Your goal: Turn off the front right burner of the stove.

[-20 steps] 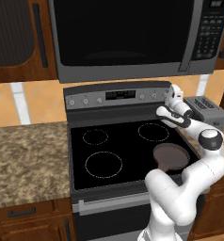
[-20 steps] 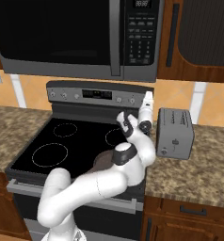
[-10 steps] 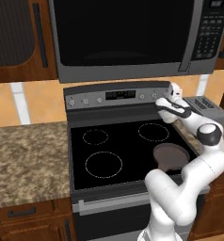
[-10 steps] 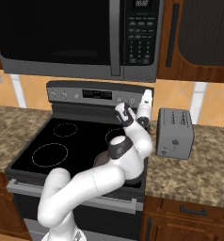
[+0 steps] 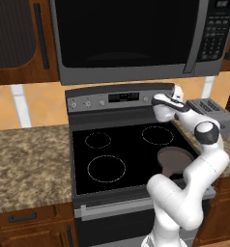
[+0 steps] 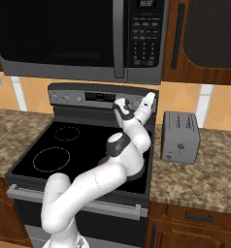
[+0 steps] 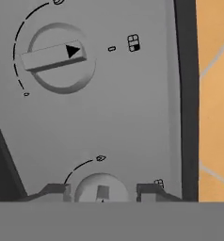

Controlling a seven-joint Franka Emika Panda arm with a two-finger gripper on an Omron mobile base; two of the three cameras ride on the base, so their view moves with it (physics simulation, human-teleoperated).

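Steel-grey stove [image 5: 136, 188] with flat black glass top, set under the black-doored microwave [image 5: 131, 36]. White-dashed rings [image 5: 106, 168] marked on the left zones and the rear right one. Front right burner [image 5: 177, 161] at the near right corner of the glass, largely covered by a brown frying pan [image 5: 175, 158]; own ring marking not made out.

On the stove's grey back panel [image 7: 109, 117], close up in the hand view: two round grey knobs. Upper knob [image 7: 57, 59] crossed by a raised bar with a black arrow near one end, long axis nearly level in that view, arrow end toward the orange wall side. Lower knob [image 7: 101, 188] only half seen at the view's bottom edge.

Gripper [image 7: 102, 192] at the right end of the back panel, fingers [image 7: 55, 190] spread apart, one either side of the lower knob. Touching it or not: cannot tell. Nothing clamped.

Silver toaster [image 6: 180, 138] on the counter just right of the stove.
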